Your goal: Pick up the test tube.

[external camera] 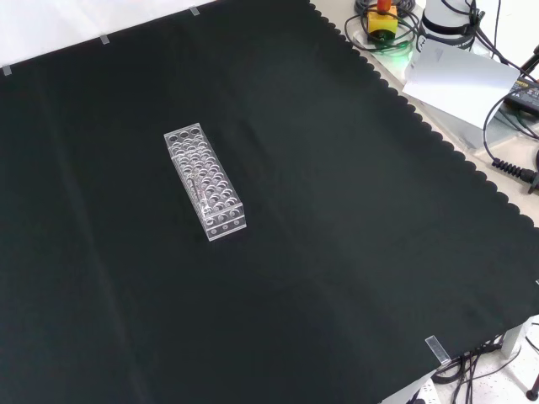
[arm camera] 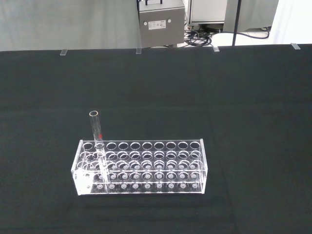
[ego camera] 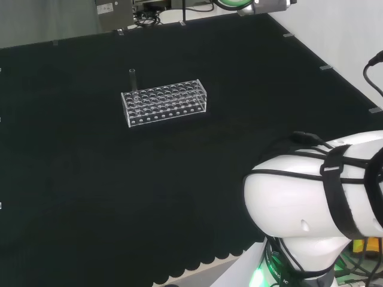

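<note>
A clear glass test tube (ego camera: pixel 133 79) stands upright in a clear plastic rack (ego camera: pixel 173 109) on the black cloth. In the head view it rises from the rack's far left corner. The front view shows the rack (external camera: pixel 224 222) lying lengthwise left of the cloth's middle, with the tube (external camera: pixel 196 187) seen nearly end-on inside it. In the wrist view the tube (arm camera: pixel 97 139) pokes well above the rack (arm camera: pixel 146 187) at one end and carries a small red mark. The rack's other holes look empty.
The arm's white links (ego camera: pixel 323 203) stand at the head view's lower right. The cloth's scalloped edge (external camera: pixel 438 126) runs along the front view's right, with cables and a yellow and red button (external camera: pixel 381 17) beyond it. A grey box (arm camera: pixel 161 22) stands behind the bench.
</note>
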`<act>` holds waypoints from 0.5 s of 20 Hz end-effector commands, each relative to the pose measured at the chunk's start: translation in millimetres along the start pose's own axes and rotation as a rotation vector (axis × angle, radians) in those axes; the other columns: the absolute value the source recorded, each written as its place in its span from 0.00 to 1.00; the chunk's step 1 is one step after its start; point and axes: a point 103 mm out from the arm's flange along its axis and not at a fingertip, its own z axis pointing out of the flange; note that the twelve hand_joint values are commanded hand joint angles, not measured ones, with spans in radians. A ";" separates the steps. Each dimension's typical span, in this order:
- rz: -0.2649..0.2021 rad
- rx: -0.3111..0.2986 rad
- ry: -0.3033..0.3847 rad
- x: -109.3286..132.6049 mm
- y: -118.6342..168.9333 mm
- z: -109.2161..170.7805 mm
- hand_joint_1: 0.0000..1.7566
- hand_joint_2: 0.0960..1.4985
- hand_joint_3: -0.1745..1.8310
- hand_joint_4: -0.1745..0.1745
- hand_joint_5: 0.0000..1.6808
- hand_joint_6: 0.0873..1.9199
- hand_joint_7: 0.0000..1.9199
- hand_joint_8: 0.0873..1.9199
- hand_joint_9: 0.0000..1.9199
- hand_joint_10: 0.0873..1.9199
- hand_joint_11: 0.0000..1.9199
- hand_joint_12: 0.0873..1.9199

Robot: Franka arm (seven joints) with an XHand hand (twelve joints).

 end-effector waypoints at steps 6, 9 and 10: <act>0.002 -0.007 -0.019 3.4 0.6 1.8 0.18 0.53 0.24 0.42 0.02 0.00 0.00 0.14 0.00 0.25 0.00 0.70; -0.016 -0.009 -0.016 2.7 5.9 0.0 0.18 0.53 0.23 0.42 0.03 0.00 0.00 0.15 0.00 0.26 0.00 0.70; -0.027 -0.005 -0.020 2.2 9.0 -0.7 0.18 0.53 0.23 0.42 0.03 0.00 0.00 0.15 0.00 0.26 0.00 0.71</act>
